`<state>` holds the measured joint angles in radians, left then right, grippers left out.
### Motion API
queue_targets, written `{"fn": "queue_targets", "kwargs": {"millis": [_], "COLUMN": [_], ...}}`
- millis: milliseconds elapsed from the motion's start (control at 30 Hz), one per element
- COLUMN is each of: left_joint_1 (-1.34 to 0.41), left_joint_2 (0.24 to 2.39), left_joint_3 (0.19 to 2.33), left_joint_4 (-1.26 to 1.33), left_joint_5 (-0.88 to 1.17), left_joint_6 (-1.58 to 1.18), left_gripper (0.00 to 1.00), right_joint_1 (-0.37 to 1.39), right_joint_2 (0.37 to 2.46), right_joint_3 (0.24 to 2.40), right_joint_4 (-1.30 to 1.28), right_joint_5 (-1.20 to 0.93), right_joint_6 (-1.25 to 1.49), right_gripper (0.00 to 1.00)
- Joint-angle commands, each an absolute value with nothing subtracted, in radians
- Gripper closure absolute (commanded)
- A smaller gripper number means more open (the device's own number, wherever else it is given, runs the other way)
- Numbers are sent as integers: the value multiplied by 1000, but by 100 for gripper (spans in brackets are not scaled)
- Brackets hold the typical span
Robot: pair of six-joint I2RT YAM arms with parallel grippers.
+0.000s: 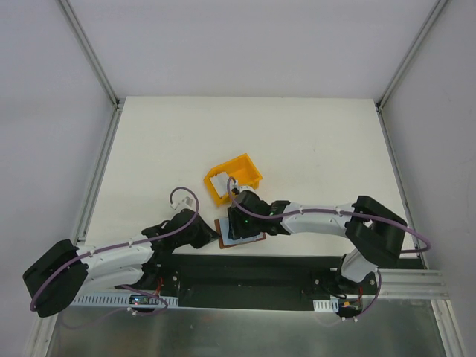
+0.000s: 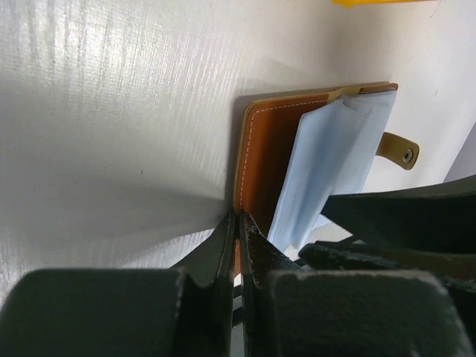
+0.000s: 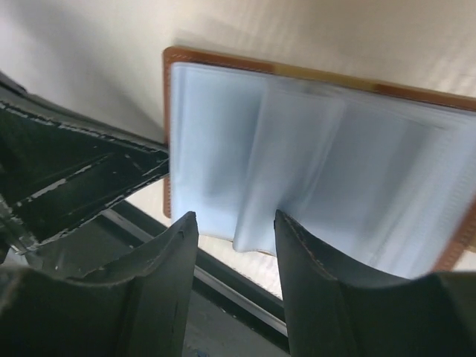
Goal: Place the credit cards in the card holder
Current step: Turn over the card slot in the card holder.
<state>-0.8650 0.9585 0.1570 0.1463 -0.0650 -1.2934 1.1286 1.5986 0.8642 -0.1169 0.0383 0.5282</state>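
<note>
The card holder (image 1: 242,238) lies open near the table's front edge, brown leather with pale blue-grey plastic sleeves (image 3: 297,141) fanned up. My left gripper (image 2: 238,219) is shut on the near edge of its brown cover (image 2: 268,149); the snap tab (image 2: 398,150) sticks out at the far side. My right gripper (image 3: 234,223) hovers open just over the sleeves, a sleeve's lower edge showing between its fingertips. I cannot tell whether it touches. White cards can be made out in the yellow bin.
A yellow bin (image 1: 251,172) stands just behind the card holder. The black base rail (image 1: 245,271) runs right at the holder's near side. My left fingers (image 3: 97,163) show as dark shapes at the left of the right wrist view.
</note>
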Motion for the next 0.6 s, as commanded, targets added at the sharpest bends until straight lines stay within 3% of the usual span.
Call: {"fn": "queue_targets", "kwargs": {"millis": [0,367,567], "left_joint_1": [-871,-867,-856], "left_joint_2": [989,994,996], "left_joint_3": [146,106,92], "left_joint_4": [34,51,58], "left_joint_5": [-98,-114,-107], "left_joint_6": [-1264,-1305,-1315], "left_gripper": [100,100,100], "right_joint_1": [1134,1154,1149], "right_joint_2": [1646,1542,1445], "right_joint_3": [916,896,897], "right_joint_4": [-59,216,100], "right_joint_5": [-86,-321,-209], "right_joint_6": [489,439,384], "right_gripper": [52,51,50]}}
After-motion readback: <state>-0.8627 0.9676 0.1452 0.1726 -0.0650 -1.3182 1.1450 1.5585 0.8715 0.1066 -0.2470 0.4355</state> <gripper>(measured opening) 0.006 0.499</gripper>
